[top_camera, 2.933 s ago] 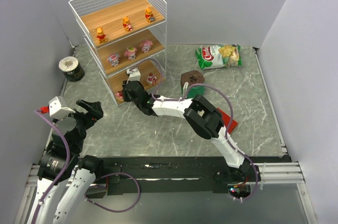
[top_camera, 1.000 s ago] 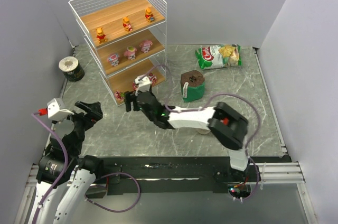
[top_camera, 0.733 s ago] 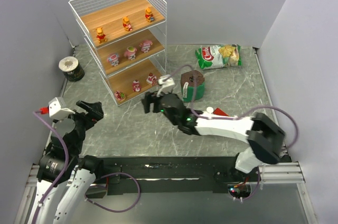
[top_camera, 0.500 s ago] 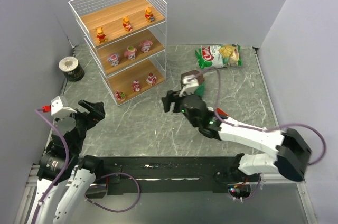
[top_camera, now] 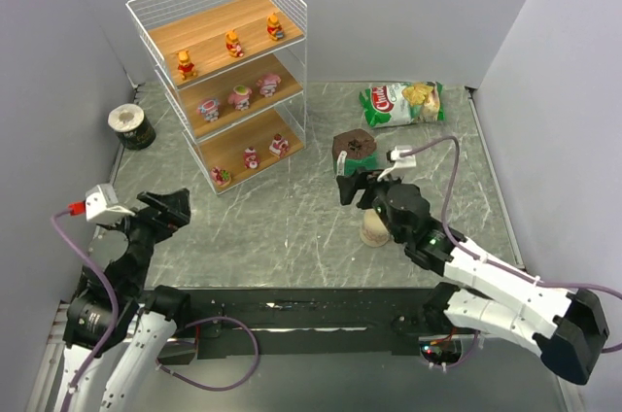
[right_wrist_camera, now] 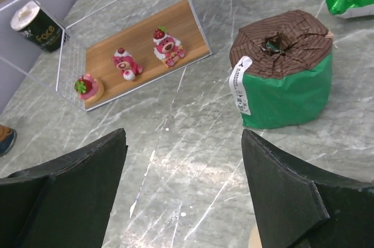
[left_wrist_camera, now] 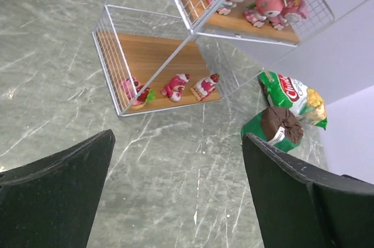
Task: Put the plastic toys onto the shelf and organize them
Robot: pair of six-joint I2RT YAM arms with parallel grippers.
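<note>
So, I see left gripper (top_camera: 163,208) wide open, empty, at near-left; shelf (top_camera: 209,28) ahead and right of it; plastic toys (top_camera: 239,96) on tiers, three each, rows along shelf front; right gripper (top_camera: 360,186) agape, empty, well right of shelf; I judge left arm slightly nearer.

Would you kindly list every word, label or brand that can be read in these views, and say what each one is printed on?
"Face": pale letters on the side of the dark can; the smaller print beneath is too small to read.
"Chi...": white letters on the red logo of the green snack bag; the end of the word is unclear.
White tag on the green wrapped roll: it carries print, but too small to read.
</note>
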